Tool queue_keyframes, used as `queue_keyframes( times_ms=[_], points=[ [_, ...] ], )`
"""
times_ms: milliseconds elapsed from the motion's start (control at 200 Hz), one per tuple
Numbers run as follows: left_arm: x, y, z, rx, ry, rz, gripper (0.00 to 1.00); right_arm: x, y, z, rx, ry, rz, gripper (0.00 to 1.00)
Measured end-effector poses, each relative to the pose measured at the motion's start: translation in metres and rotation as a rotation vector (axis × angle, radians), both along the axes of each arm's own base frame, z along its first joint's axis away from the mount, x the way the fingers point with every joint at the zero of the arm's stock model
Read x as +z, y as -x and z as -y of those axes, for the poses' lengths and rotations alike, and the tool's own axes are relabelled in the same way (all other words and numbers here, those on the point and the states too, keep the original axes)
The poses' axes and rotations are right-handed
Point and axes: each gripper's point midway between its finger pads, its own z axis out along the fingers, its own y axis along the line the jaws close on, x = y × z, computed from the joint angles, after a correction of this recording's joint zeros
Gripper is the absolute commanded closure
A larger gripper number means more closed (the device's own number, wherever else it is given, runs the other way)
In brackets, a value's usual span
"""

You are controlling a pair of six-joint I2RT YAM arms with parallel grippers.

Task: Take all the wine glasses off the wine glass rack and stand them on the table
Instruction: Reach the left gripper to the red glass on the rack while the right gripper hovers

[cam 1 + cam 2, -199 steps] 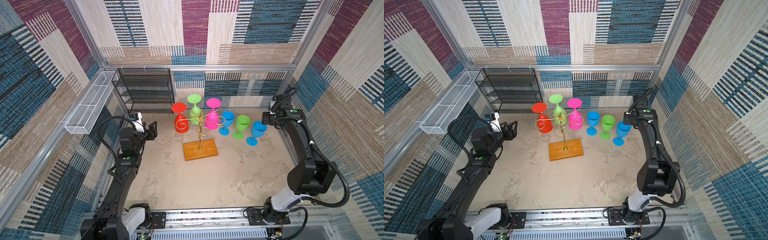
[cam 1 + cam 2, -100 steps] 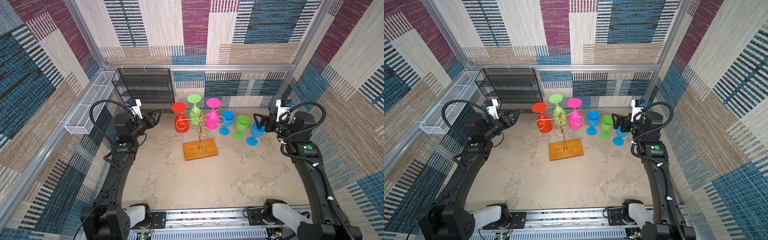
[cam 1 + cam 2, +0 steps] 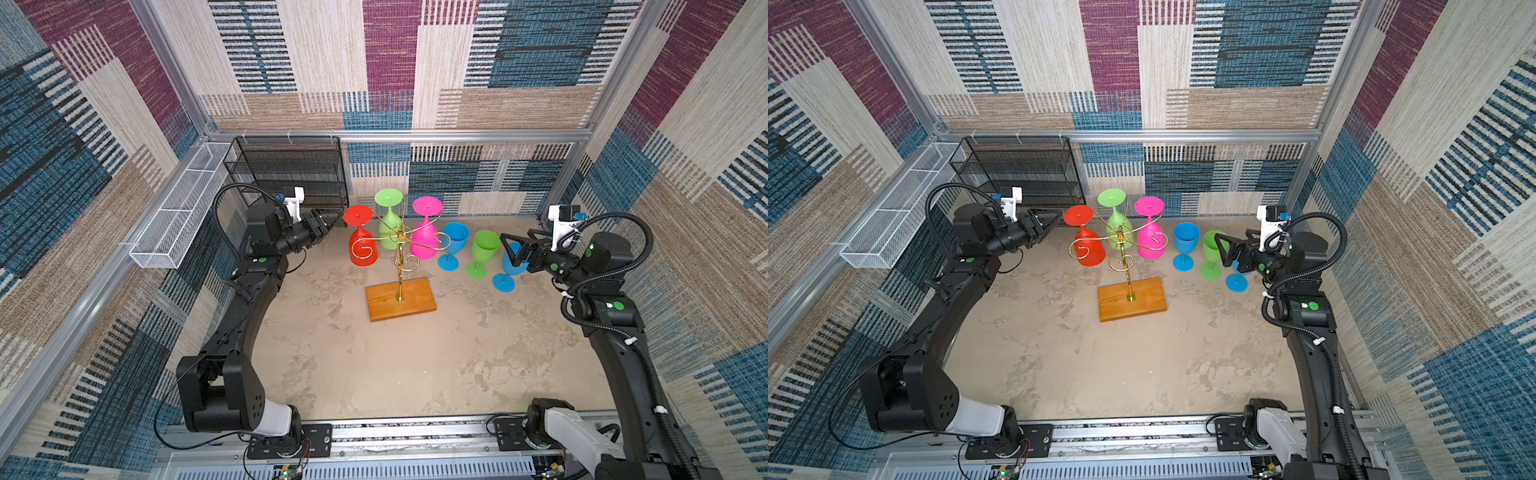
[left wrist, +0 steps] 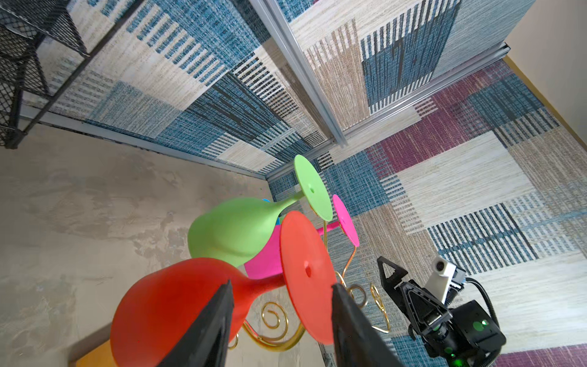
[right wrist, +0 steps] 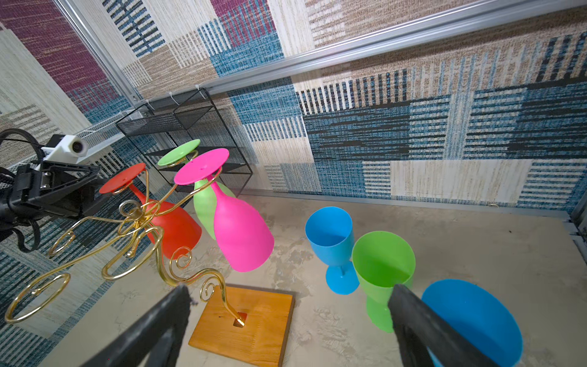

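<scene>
Within the last second the left pincer point(image 3: 328, 220) has risen from a lower spot toward the thin gold wire wine glass rack on its orange-brown wooden base point(image 3: 400, 274). It now sits just beside the foot of the red plastic wine glass point(image 3: 362, 249) hanging there. Its black fingers point(image 4: 219, 317) stand about half apart and grip nothing, framing the red stem in the left wrist view. The right pincer point(image 3: 513, 249) has pulled back from the far-right blue goblet point(image 3: 503, 283) and gapes wide and empty. I read that as one glass just set down, with the red one next.

There are six glasses. Three hang upside down on the rack: the red, a lime green point(image 3: 388, 239) and a pink point(image 3: 423, 245). Three stand on the mottled beige surface point(image 3: 374, 365): a blue point(image 3: 455, 239), a green point(image 3: 484, 249) and the far-right blue. Three of the six scroll arms are bare.
</scene>
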Motion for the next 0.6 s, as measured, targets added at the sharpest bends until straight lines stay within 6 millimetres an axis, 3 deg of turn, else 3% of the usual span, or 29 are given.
queue_keyframes(
  times_ms=[235, 601],
  points=[
    [0.002, -0.003, 0.018, -0.040, -0.003, -0.011, 0.53, -0.001, 0.002, -0.002, 0.009, -0.006, 0.001, 0.01],
    [0.004, 0.001, 0.021, -0.048, -0.006, -0.010, 0.72, -0.004, 0.003, -0.004, 0.025, -0.017, -0.006, 0.01]
  ],
)
